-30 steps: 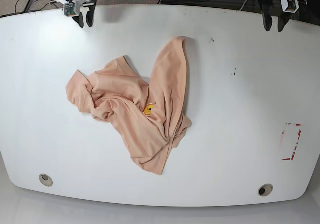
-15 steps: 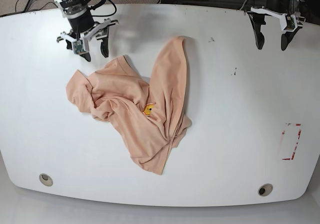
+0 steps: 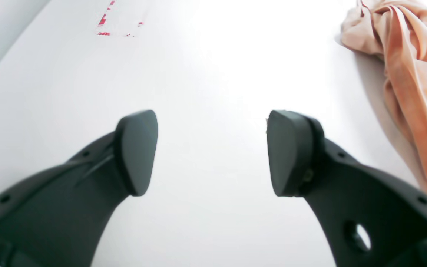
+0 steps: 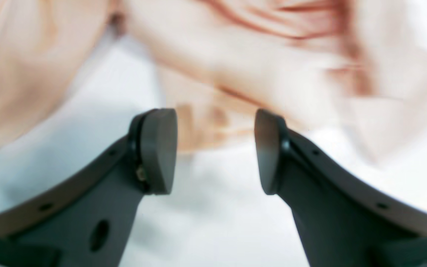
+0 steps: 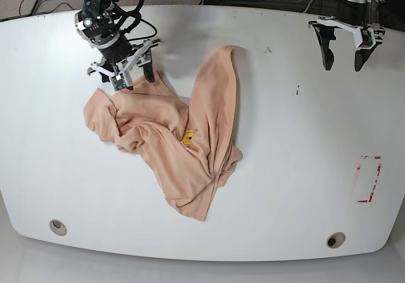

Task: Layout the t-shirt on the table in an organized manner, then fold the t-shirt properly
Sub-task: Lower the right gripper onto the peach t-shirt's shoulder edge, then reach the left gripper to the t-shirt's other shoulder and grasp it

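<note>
The peach t-shirt lies crumpled on the white table, left of centre, with its yellow smiley print partly showing. My right gripper is open and hangs just over the shirt's upper left edge; in the right wrist view blurred peach fabric fills the space ahead of the fingertips. My left gripper is open and empty over bare table at the far right; in the left wrist view the shirt lies off to the right.
A red tape outline marks the table's right side and shows in the left wrist view. Two grey grommets sit near the front edge. Dark specks lie right of the shirt. Cables run behind the table.
My right gripper has come down and forward from the far left corner to the shirt's upper edge. My left gripper has lowered slightly. The shirt has not moved.
</note>
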Available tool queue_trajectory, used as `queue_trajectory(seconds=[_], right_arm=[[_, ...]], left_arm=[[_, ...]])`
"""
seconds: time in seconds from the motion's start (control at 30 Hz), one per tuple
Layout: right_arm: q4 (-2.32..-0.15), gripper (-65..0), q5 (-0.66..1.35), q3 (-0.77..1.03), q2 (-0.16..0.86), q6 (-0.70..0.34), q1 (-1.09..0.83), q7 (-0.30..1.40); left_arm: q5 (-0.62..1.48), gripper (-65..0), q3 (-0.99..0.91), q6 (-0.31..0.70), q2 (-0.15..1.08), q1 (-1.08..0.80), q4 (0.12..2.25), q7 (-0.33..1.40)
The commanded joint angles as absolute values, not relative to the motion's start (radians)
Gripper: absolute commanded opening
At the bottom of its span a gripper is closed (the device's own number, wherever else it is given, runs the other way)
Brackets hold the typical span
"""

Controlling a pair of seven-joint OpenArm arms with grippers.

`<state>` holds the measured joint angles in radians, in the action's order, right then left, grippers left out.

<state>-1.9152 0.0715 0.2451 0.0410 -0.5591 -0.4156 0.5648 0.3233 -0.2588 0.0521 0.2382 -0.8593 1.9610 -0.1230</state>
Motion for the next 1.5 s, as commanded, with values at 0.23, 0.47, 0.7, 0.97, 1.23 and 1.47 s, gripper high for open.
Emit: queue_trajectory(seconds=[0.23,0.47,0.7,0.97,1.23,1.47], right_arm=[[-1.788,-32.2,0.077,0.22,0.048,-0.558,-0.357,0.547],[-1.724,-32.2,0.077,0.22,0.05,-0.562,-0.315,0.544],[-1.675,-33.0,0.077,0.219,0.05,-0.562,-0.286,0.544],[-1.662,-56.8,0.077,0.216,0.05,-0.564,-0.286,0.529],[-1.667,-64.8,0.077,0.22,0.05,-0.564,-0.302,0.522],[-1.721,-65.0,0.077,0.22,0.05,-0.564,-0.315,0.522]], left_arm=[[0.325,-21.1,-0.259,0.05,0.243,-0.868,1.977,-0.15],[0.325,-21.1,-0.248,0.05,0.243,-0.868,1.977,-0.15],[0.325,-21.1,-0.223,0.05,0.245,-0.868,1.977,-0.15],[0.325,-21.4,-0.174,0.05,0.246,-0.863,1.977,-0.15],[0.323,-21.0,-0.058,0.05,0.248,-0.811,1.971,-0.131],[0.328,-21.0,0.082,0.051,0.248,-0.69,1.971,0.065]])
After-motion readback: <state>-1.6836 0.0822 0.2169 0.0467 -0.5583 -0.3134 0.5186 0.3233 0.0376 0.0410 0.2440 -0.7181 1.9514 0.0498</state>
